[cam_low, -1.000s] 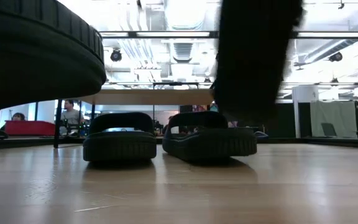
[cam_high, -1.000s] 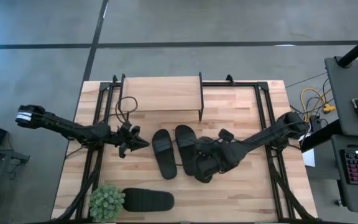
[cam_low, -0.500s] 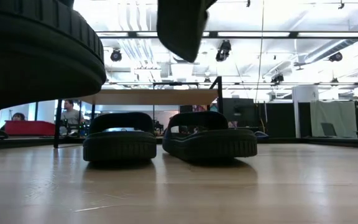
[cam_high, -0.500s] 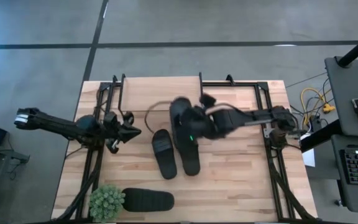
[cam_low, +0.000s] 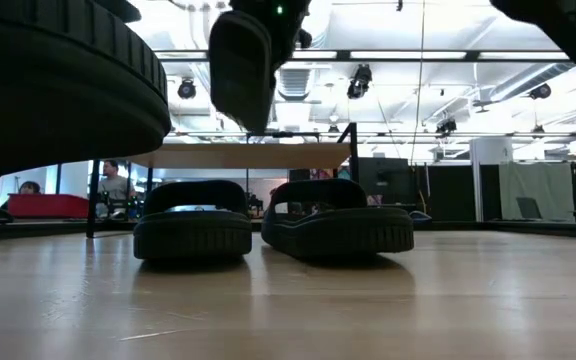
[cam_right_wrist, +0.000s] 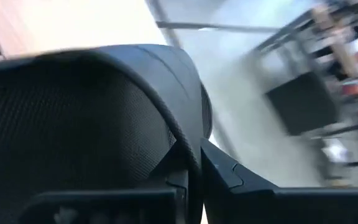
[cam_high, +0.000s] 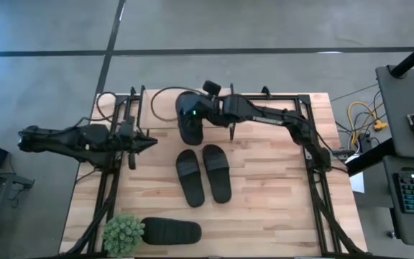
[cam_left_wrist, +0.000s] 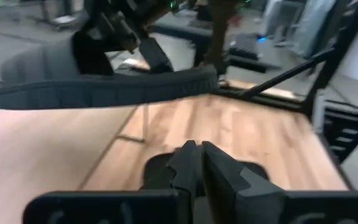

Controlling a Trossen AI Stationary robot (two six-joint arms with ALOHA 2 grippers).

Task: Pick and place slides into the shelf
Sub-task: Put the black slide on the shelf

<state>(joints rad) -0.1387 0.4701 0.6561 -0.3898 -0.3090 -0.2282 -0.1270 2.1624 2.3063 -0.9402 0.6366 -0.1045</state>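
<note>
Tabletop (cam_high: 264,208) held three slides | right gripper (cam_high: 192,115) clamped shut on fourth slide (cam_high: 187,126) above shelf (cam_high: 157,108) | left gripper (cam_high: 147,142) closed, empty | risk: thin edge grip might slip.

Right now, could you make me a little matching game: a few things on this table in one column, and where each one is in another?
Things:
1. lifted slide
2. pair of slides
3. lone slide
4. left gripper

Places:
A. beside the potted plant
B. flat in the middle of the table
C. at the table's left edge, holding nothing
D. held over the shelf by the right gripper

Pairs: 1-D, 2-B, 3-A, 4-C
</note>
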